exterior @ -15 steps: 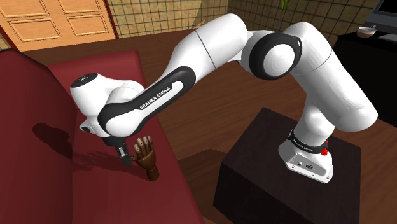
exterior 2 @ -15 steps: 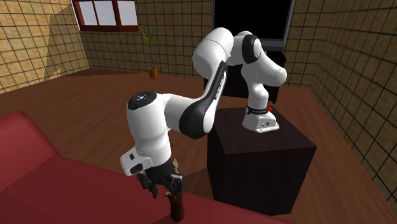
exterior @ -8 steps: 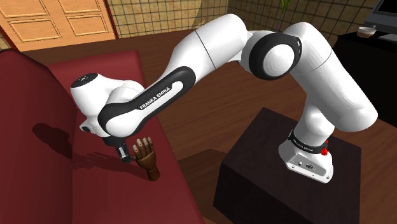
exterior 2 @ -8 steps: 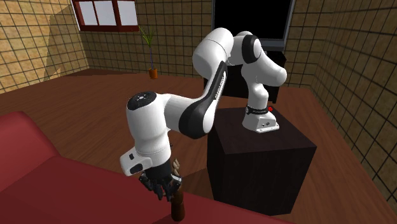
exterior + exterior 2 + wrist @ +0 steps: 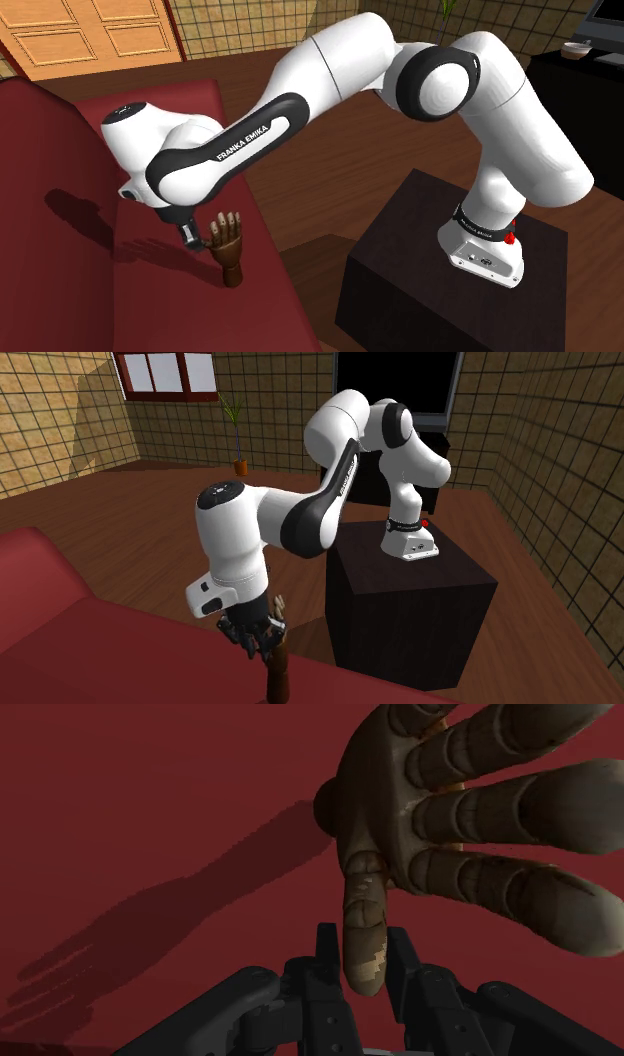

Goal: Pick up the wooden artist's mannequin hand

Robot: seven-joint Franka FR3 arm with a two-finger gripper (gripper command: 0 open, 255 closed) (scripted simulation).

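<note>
Gripper [image 5: 362, 949] fingers pinching thumb of wooden mannequin hand [image 5: 228, 248], one black finger either side. Mannequin hand upright, fingers up, wrist base down at red sofa [image 5: 60, 300] seat, near seat's front edge facing dark stand [image 5: 400, 290]. White arm [image 5: 330, 60] bent low over cushion.

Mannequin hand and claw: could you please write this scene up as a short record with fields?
object: brown mannequin hand, upright, fingers pointing up
support: red sofa seat, near its front edge
claw: black claw, shut on the hand's thumb
arm: white arm reaching down from the dark stand
lifted: no
</note>
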